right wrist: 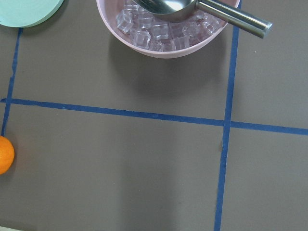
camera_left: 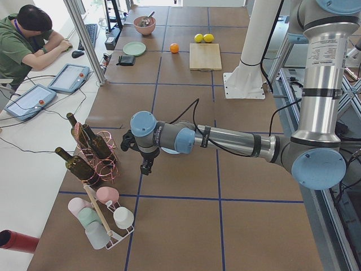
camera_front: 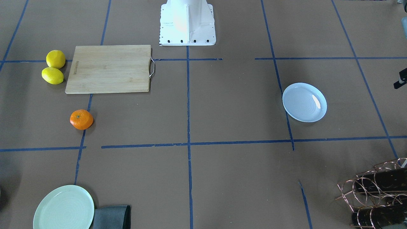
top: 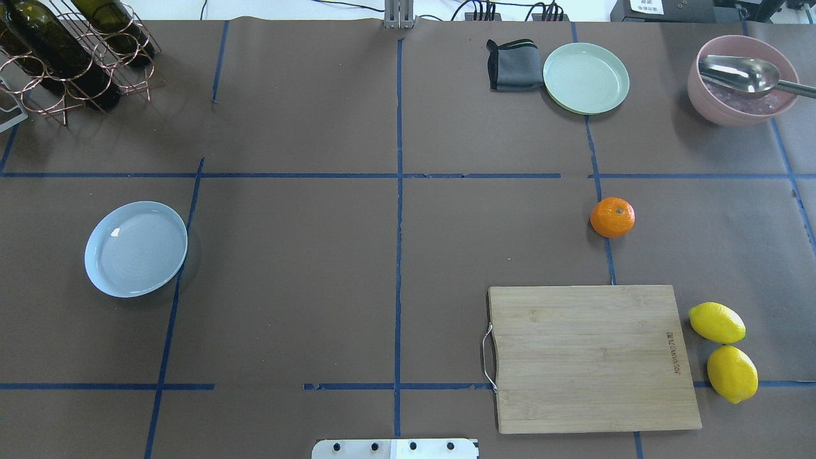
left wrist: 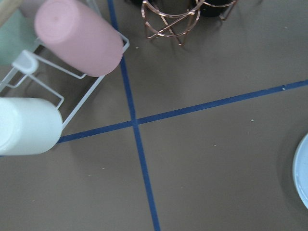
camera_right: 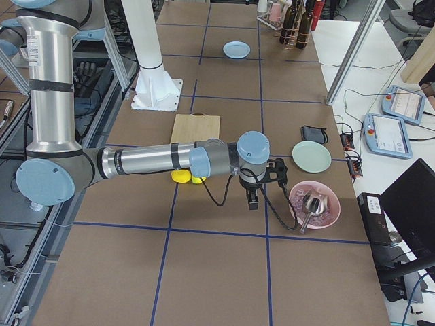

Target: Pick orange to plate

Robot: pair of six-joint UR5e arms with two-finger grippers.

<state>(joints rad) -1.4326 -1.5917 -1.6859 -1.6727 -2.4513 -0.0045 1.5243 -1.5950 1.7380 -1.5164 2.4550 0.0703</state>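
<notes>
Well, the pink bowl (top: 704, 105) holds ice cubes (right wrist: 159, 33) and a metal spoon (top: 743, 73). The orange (top: 612, 217) sits on the table near my right pincer (camera_right: 252, 198), well apart from the plate (top: 136, 248) by my left pincer (camera_left: 148, 165); both pincers are spread.

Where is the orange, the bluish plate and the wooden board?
orange (top: 612, 217): overhead view, middle of its peel.
bluish plate (top: 136, 249): overhead view, bare centre.
wooden board (top: 590, 357): overhead view, middle of its top.
</notes>
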